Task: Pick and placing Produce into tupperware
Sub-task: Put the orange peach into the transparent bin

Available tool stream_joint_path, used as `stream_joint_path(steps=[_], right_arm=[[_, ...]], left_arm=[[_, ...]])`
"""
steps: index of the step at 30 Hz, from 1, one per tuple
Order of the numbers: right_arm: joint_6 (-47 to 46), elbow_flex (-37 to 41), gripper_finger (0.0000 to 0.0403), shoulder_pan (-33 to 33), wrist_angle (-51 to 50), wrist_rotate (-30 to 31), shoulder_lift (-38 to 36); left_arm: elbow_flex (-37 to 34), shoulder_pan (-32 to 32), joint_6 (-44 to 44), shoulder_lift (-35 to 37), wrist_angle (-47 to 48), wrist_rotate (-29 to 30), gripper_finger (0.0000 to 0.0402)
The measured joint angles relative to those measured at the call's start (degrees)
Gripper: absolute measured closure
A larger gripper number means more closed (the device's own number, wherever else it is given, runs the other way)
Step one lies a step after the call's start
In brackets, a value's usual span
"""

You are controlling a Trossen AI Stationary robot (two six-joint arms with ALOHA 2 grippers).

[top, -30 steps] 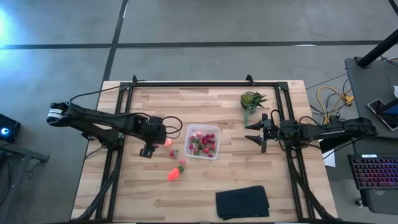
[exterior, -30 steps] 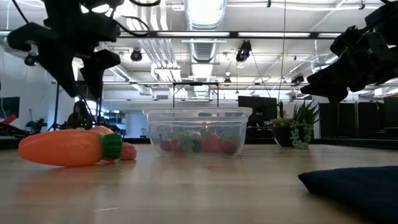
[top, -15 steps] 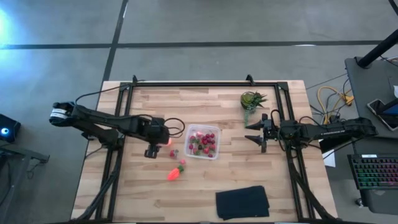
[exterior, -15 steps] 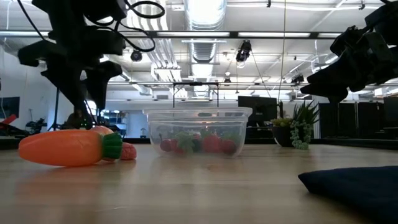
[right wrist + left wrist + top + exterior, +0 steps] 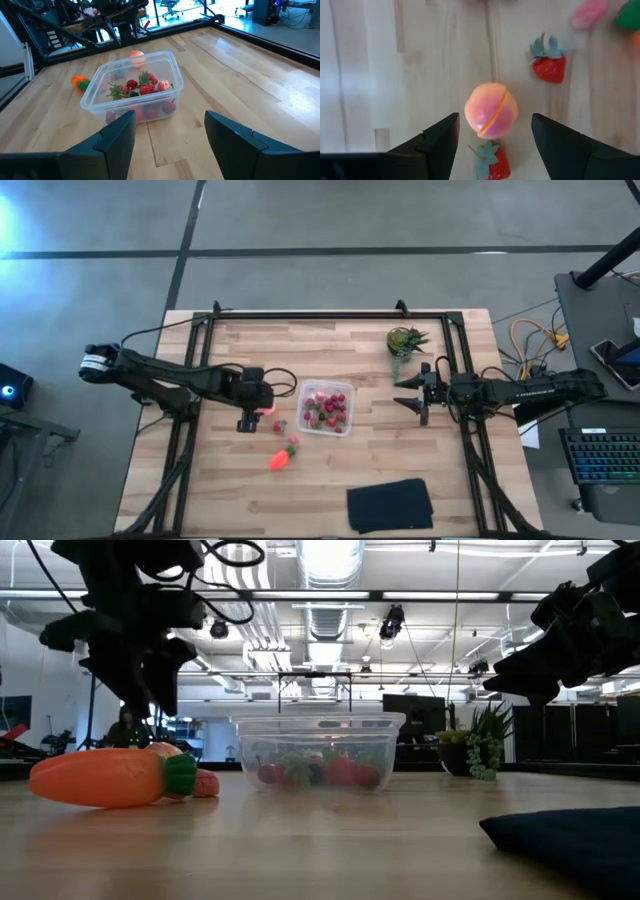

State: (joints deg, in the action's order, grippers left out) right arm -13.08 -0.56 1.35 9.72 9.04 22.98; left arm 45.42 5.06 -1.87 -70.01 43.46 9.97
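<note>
Left tool (image 5: 491, 137) hangs over the round pink-orange fruit (image 5: 491, 110), fingers spread to either side, gripping nothing; likely lined up to close on it. Two strawberries (image 5: 549, 64) lie loose on the table (image 5: 240, 360) just beside that fruit, a carrot (image 5: 281, 458) a little further off. Beyond the tool's tips sits the tupperware (image 5: 326, 409), already holding berries. Right tool (image 5: 409, 392) waits well apart from the tupperware, fingers spread, empty.

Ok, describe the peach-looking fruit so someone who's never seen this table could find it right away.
Start at the clear tupperware mid-table and look just off its left side, under the left gripper. The round pink-orange fruit lies there on bare wood between the open fingers. It is bigger and paler than the strawberries beside it.
</note>
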Motion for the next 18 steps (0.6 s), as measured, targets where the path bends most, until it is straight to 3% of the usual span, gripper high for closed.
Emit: stream_joint_path(steps=[18], right_arm=[[0.0,0.0,0.0174,0.0,0.0,0.0,0.0]], left_arm=[[-1.1,-0.1,0.1,-5.1,-1.4,2.6,0.0168]])
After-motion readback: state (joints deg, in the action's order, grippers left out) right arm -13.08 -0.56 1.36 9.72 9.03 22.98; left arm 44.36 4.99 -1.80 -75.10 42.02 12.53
